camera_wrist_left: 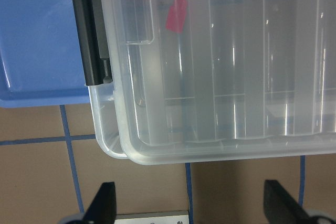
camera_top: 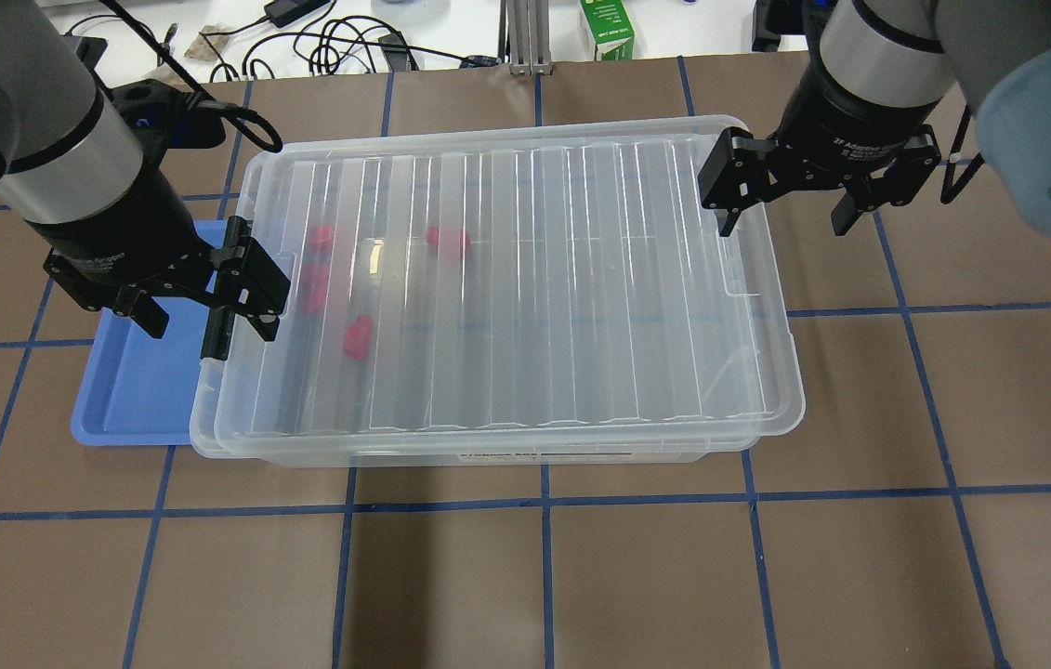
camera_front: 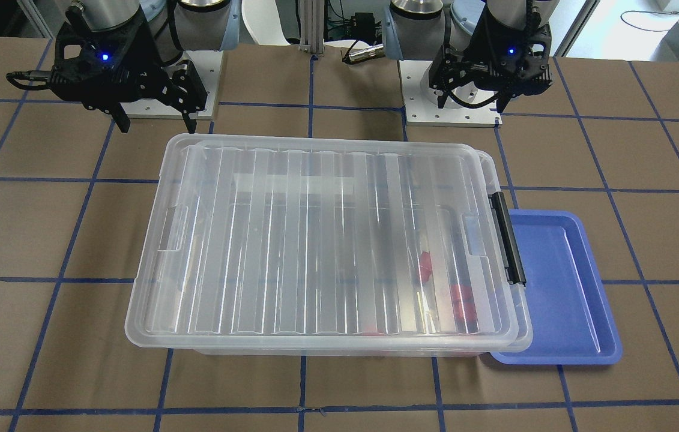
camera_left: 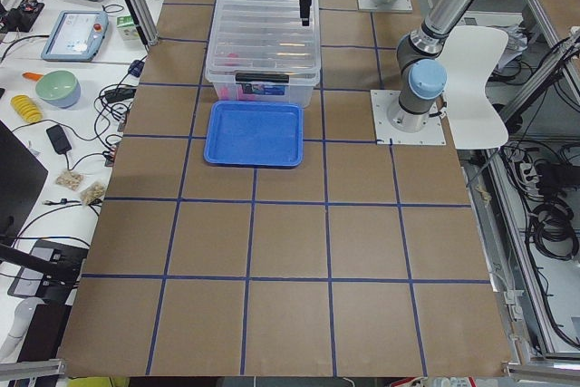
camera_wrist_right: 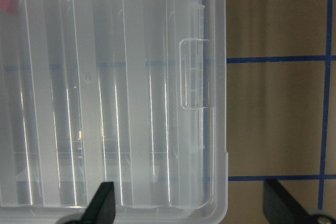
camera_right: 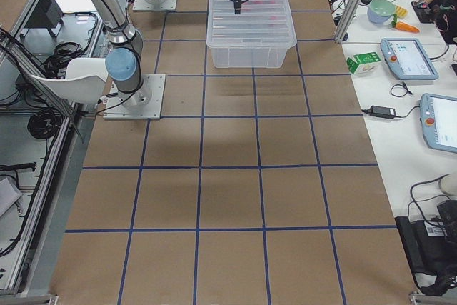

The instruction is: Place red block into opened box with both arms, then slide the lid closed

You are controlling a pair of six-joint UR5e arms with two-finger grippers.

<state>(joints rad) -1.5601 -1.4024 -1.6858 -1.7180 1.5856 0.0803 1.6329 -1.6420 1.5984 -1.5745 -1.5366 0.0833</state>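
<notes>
Left gripper (camera_top: 207, 325) open, fingers spread wide and holding nothing, hanging above the latch end of the box (camera_top: 488, 455). Right gripper (camera_top: 783, 226) open too, also empty, above the opposite short end, near the far corner. Both clear of the plastic, not touching it.

Box in the middle of the bench (camera_top: 674, 576), long side across the robot. Lid (camera_top: 534, 279) flat on top, covering almost the whole opening, but shifted a little toward the robot's right: at the latch end a thin strip of the box rim showing past the lid edge, at the other end the lid hanging slightly over. Black latch bar (camera_front: 508, 237) exposed beside the lid.

Four red blocks (camera_top: 358, 336) inside on the box floor, seen blurred through the ribbed lid, all in the half near the latch, apart from each other. Lid between both grippers and these blocks.

Blue tray (camera_top: 135, 400) on the bench, tight beside the latch end, partly below the left gripper. Cables and a green carton (camera_top: 607, 28) beyond the far edge of the bench.
</notes>
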